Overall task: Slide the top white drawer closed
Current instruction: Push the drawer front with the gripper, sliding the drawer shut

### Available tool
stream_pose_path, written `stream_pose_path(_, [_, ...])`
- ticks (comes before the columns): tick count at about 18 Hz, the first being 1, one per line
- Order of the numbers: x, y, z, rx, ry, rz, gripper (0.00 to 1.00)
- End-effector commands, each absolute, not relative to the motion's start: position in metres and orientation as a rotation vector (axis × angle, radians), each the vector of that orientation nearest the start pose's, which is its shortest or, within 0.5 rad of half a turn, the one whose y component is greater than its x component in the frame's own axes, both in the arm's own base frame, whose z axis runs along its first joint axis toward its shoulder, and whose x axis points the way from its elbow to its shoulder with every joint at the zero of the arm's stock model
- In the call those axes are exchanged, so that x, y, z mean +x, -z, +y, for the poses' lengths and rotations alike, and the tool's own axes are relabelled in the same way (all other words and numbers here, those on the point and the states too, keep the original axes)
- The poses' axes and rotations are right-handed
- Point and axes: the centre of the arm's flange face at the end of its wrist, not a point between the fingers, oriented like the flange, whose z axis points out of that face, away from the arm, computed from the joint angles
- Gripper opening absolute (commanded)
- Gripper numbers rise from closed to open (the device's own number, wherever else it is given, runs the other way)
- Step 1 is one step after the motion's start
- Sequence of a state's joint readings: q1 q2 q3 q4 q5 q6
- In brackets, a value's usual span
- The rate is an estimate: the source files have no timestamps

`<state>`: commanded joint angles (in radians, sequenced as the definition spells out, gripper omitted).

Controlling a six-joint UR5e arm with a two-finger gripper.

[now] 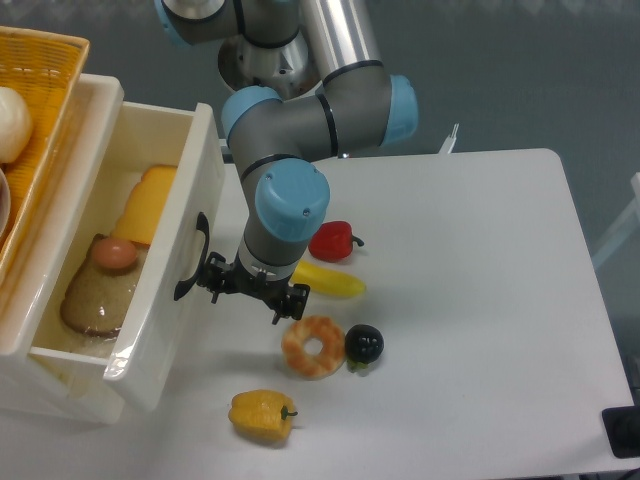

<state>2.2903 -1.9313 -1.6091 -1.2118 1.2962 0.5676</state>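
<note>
My arm reaches down from the base at the top of the view, elbow bent out to the right, wrist turned so the blue-capped joint faces the camera and my claw (250, 288) hangs low over the table (480, 300). The claw sits side-on, just right of the drawer (160, 290) front, one end close against the black handle (190, 258); I cannot tell whether it touches. From this angle I cannot tell how far apart my fingers stand, and nothing shows between them.

The drawer is at the left, pulled well out of its cabinet and open to view, its white front facing my claw. Inside lie a slice of bread (92, 300), an egg (115, 254) resting on the bread's upper end, and a wedge of cheese (145, 205) behind them. A basket (40, 110) sits above the drawer at the far left.

On the table to my right are a red pepper (332, 240), a yellow pod (328, 281) just below it, a doughnut (313, 346) touching a black ball (364, 344), and a yellow pepper (262, 416) nearer the front edge.
</note>
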Motion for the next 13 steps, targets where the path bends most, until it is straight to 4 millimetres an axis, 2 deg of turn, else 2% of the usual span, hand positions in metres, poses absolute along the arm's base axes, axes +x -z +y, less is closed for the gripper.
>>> stream_pose_path(3, [-0.271, -0.316, 0.565, -2.972, 0.355, -0.211, 1.0])
stream_pose_path(13, [-0.246, -0.319, 0.577, -2.971, 0.344, -0.142, 1.0])
